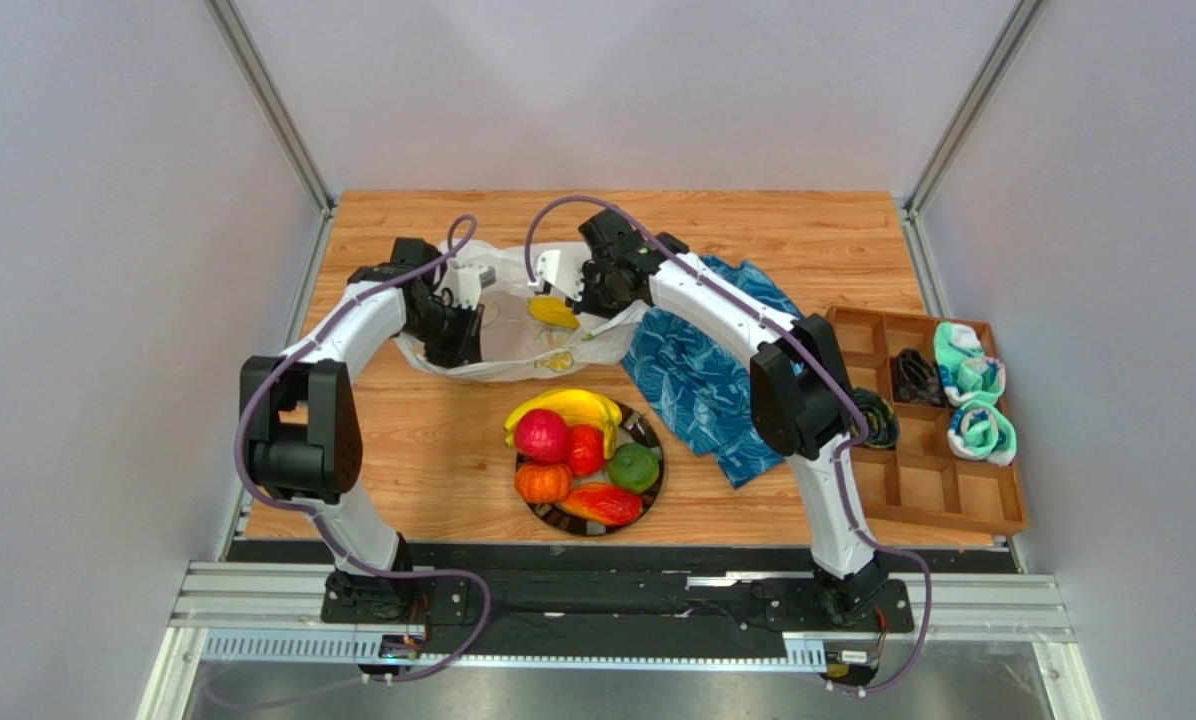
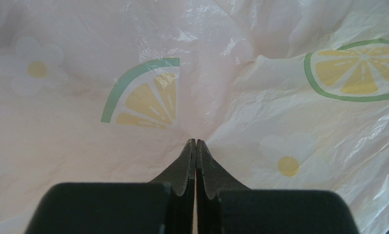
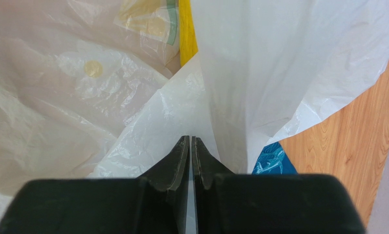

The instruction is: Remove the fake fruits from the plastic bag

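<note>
No words, numbers, brand names or labels can be read in any view. There are printed pictures on the translucent white plastic bag (image 2: 260, 29). In the left wrist view it carries a lemon wedge print (image 2: 142, 95) with yellow flesh and a green rind, a round lemon slice print (image 2: 360, 70) ringed in green at the right edge, and two white daisy prints with yellow centres, one at upper left (image 2: 33, 68) and one at lower right (image 2: 287, 156). The right wrist view shows another faint daisy print (image 3: 93, 68) through the film.
</note>
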